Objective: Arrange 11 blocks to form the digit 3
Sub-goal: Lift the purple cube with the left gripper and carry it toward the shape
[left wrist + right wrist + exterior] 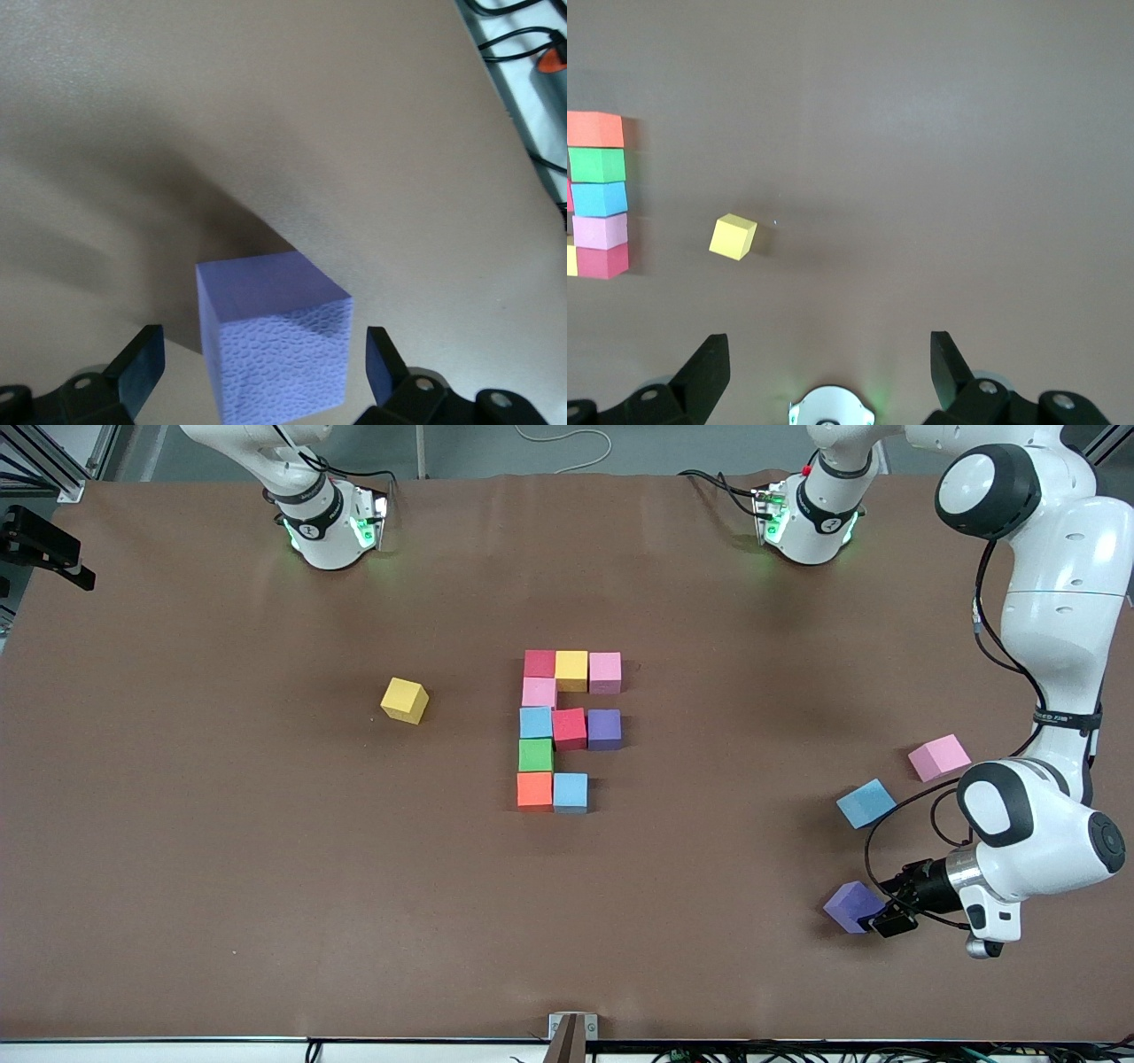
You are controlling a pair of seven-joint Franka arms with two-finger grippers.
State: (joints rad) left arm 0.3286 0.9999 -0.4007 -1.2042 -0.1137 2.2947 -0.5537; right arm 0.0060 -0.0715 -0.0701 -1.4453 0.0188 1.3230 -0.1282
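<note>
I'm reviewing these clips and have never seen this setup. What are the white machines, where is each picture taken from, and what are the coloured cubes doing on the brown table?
The white machines are two robot arms, each ending in two fingers. One picture looks down from across the table; the other two come from cameras on each arm's wrist.

Ten foam blocks sit together mid-table, forming most of a digit 3. Loose ones lie around: a yellow block toward the right arm's end, and a pink block, a blue block and a purple block toward the left arm's end.

The left gripper is low, its open fingers on either side of the purple block without squeezing it. The right gripper waits open, high near its base, holding nothing.
</note>
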